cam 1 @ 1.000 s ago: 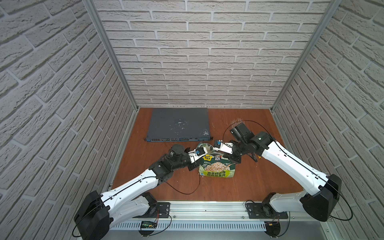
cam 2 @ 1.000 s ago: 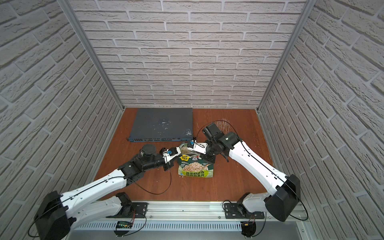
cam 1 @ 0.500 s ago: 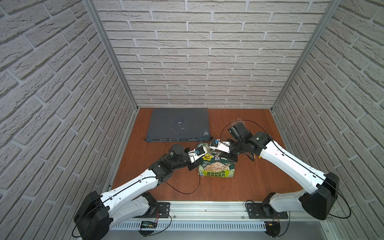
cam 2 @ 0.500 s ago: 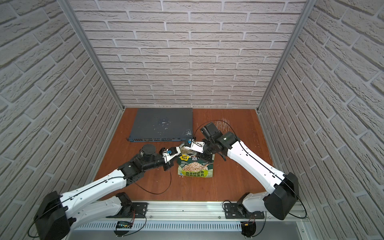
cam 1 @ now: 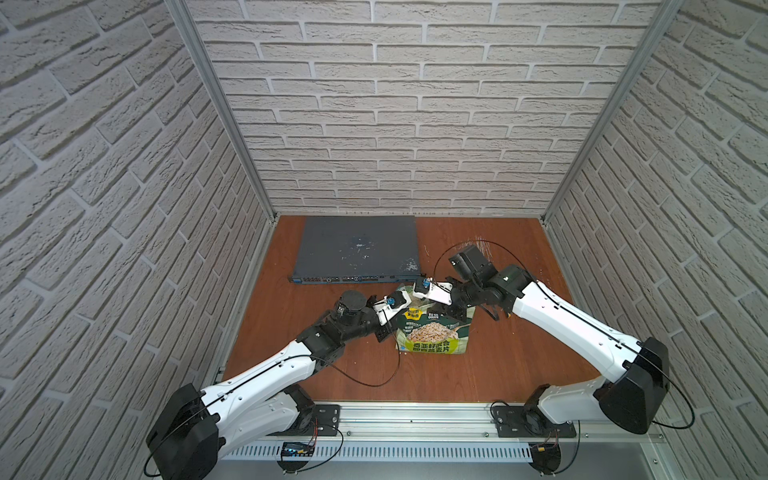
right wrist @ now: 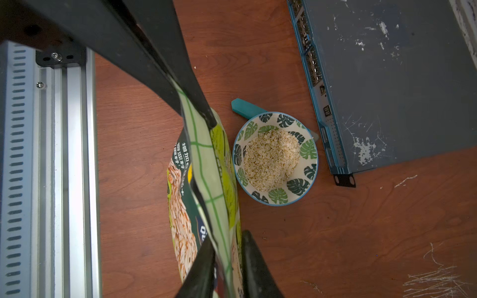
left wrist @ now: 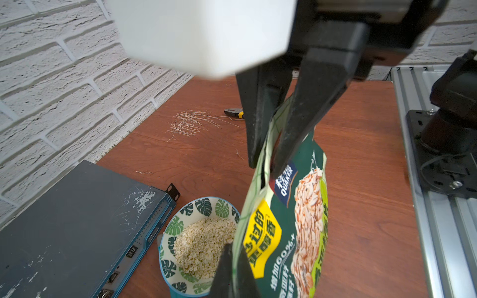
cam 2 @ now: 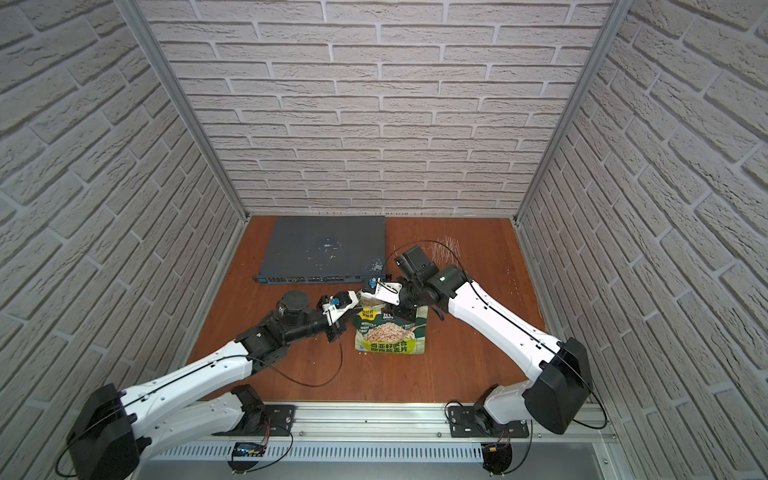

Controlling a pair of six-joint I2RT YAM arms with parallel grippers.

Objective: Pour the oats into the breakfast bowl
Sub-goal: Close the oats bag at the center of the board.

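The green oats pouch (cam 1: 432, 336) (cam 2: 390, 334) stands upright on the table, label facing the front. My left gripper (left wrist: 233, 258) (cam 1: 400, 312) is shut on one end of its checkered top edge. At the other end my right gripper (right wrist: 227, 240) (cam 1: 446, 309) straddles the same edge, its fingers apart with a gap beside the pouch (right wrist: 206, 180). The breakfast bowl (right wrist: 307, 149) (left wrist: 204, 205) sits just behind the pouch with a heap of oats (right wrist: 271, 157) (left wrist: 204, 245) in it. Both top views hide most of the bowl behind the grippers.
A grey-blue network switch (cam 1: 357, 249) (right wrist: 400, 77) lies at the back left, close to the bowl. A teal object (right wrist: 245, 107) pokes out from under the bowl. Pliers (left wrist: 233, 113) lie near the right wall. An aluminium rail (cam 1: 415, 411) runs along the front edge.
My right gripper's jaws have parted on the pouch top and the right wrist has shifted slightly left. The left gripper and the pouch have stayed where they were.
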